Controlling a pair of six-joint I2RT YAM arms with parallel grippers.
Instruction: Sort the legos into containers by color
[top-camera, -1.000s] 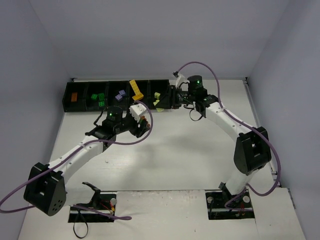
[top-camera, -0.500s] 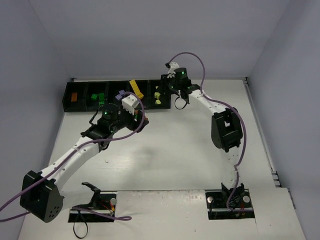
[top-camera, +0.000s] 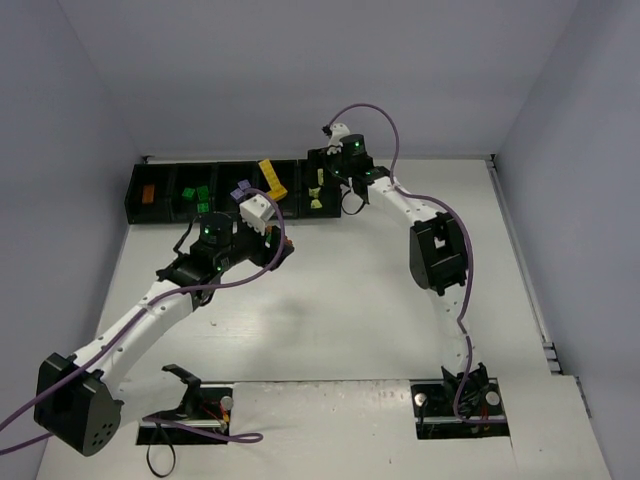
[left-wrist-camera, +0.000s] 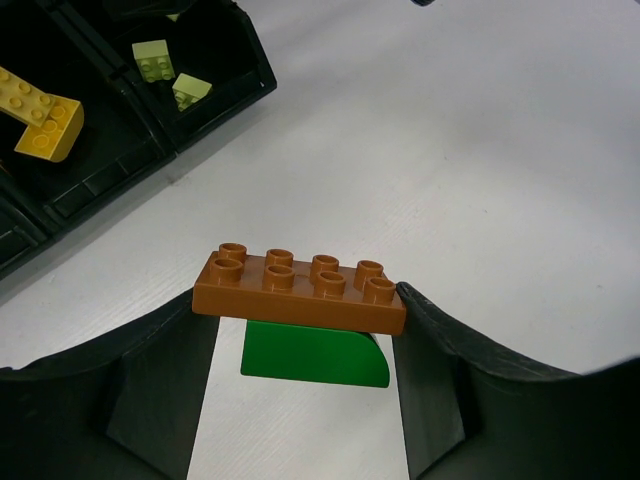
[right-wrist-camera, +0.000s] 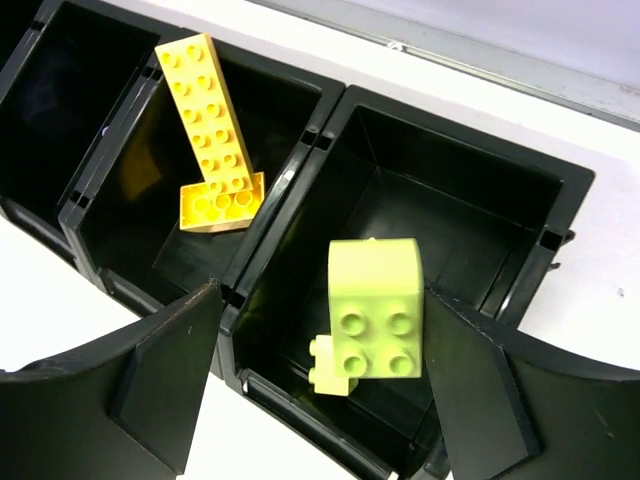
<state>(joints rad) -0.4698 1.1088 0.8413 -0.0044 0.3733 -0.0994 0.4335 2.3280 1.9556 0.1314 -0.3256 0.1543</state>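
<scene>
My left gripper (left-wrist-camera: 300, 312) is shut on an orange-brown lego (left-wrist-camera: 300, 290), a flat eight-stud brick spanning both fingers. A dark green lego (left-wrist-camera: 312, 355) hangs under it, above the white table just in front of the containers (top-camera: 160, 212). My right gripper (right-wrist-camera: 315, 345) is open over the rightmost bin (right-wrist-camera: 470, 155). A lime lego (right-wrist-camera: 375, 305) lies between its fingers, close to the right finger (right-wrist-camera: 470, 390), with a wide gap on the left. A smaller lime lego (right-wrist-camera: 330, 372) lies below in that bin.
The neighbouring bin (right-wrist-camera: 110, 215) holds long yellow legos (right-wrist-camera: 210, 135). From above, the row holds an orange lego (top-camera: 147, 194), green legos (top-camera: 201, 196) and lilac legos (top-camera: 240, 190). Grey walls close in the back and both sides of the table.
The right arm moved back and down over the rightmost bin and its jaws opened off the lime lego. The left arm carried its bricks slightly left, toward the bins.
</scene>
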